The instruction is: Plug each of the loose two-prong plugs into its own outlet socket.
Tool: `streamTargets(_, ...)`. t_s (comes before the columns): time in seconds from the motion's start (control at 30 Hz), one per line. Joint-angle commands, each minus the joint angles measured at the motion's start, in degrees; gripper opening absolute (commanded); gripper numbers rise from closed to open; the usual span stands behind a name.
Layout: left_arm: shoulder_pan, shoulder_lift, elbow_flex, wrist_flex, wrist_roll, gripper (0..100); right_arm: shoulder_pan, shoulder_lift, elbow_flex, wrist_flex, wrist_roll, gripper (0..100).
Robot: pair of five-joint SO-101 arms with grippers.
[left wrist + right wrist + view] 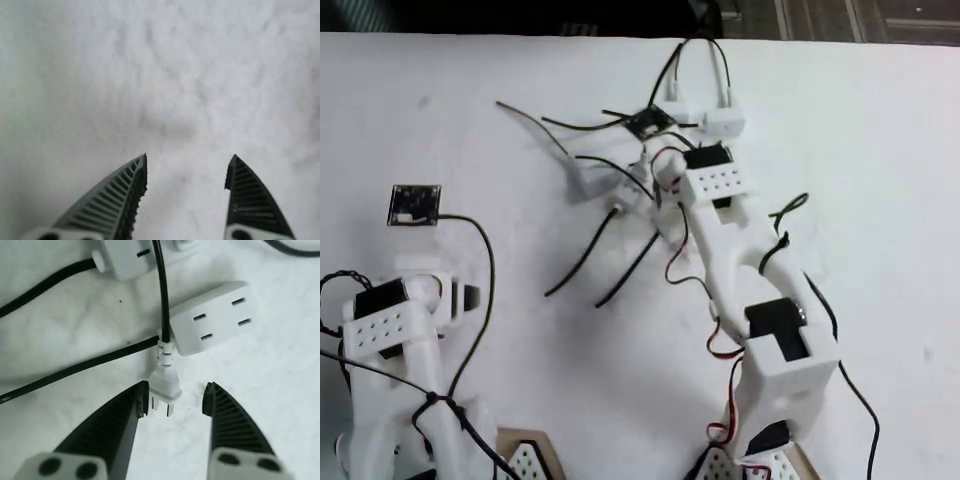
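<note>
A white two-prong plug (165, 382) on a black cable lies on the white table, its prongs pointing toward my right wrist camera. My right gripper (176, 390) is open, one finger on each side of the plug; whether they touch it I cannot tell. Just past the plug lies a white outlet block (215, 315) with several slots, and another outlet (127, 257) lies farther off. My left gripper (187, 160) is open over bare table with nothing between its fingers. In the high view my right arm (720, 200) stretches to the table's middle by the outlets (725, 122); my left gripper (468, 296) sits at the near left.
Black cables (575, 260) spread across the middle of the table, one ending in a white plug (617, 208). Another black cable (75, 370) runs past the plug. A small dark board (415, 205) lies at the left, with a cable of its own.
</note>
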State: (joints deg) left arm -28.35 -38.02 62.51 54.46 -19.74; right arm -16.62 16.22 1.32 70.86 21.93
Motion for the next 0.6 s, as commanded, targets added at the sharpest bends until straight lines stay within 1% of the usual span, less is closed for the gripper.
streamTargets(0.0, -0.3, -1.9, -0.3, -1.0, 0.2, 26, 1.0, -1.1, -1.9, 0.2, 0.4, 17.0)
streamTargets(0.13, -0.3, -1.9, -0.3, -1.0, 0.2, 26, 0.8, 2.6, -2.2, 0.1, 0.4, 17.0)
streamTargets(0.37, -0.3, -1.9, -0.2, -1.0, 0.2, 26, 0.6, 9.7, -6.9, 0.6, 0.4, 16.3)
streamTargets(0.57, -0.3, -1.8, -0.2, -1.0, 0.2, 26, 0.0, 12.5, -10.4, 0.6, 0.6, 3.4)
